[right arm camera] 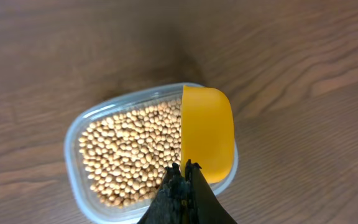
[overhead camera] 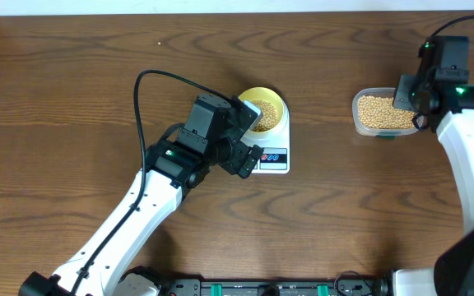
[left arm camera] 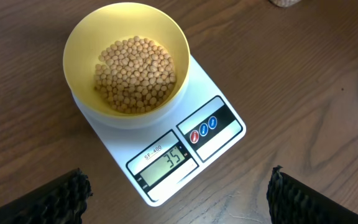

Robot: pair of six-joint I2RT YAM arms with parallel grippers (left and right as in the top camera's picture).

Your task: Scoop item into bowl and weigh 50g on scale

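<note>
Beans (left arm camera: 135, 73) sit in bowl (left arm camera: 79, 37) on scale (left arm camera: 229, 142) and in tub (right arm camera: 73, 146); left hand (left arm camera: 176, 183) spread, right hand (right arm camera: 184, 171) pinches scoop (right arm camera: 207, 134).

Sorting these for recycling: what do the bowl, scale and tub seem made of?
Bowl: probably plastic, matte pale yellow inside, white outside. Scale: white plastic by the look, smooth moulded top. Tub: clear plastic, since the beans show through its wall.

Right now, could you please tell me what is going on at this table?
The right pincer is shut on a yellow scoop, held above the clear tub of beans. The pale yellow bowl sits on the white scale, part-filled with them, and the display reads 35. The left pincer hangs open above the scale, holding nothing.
</note>
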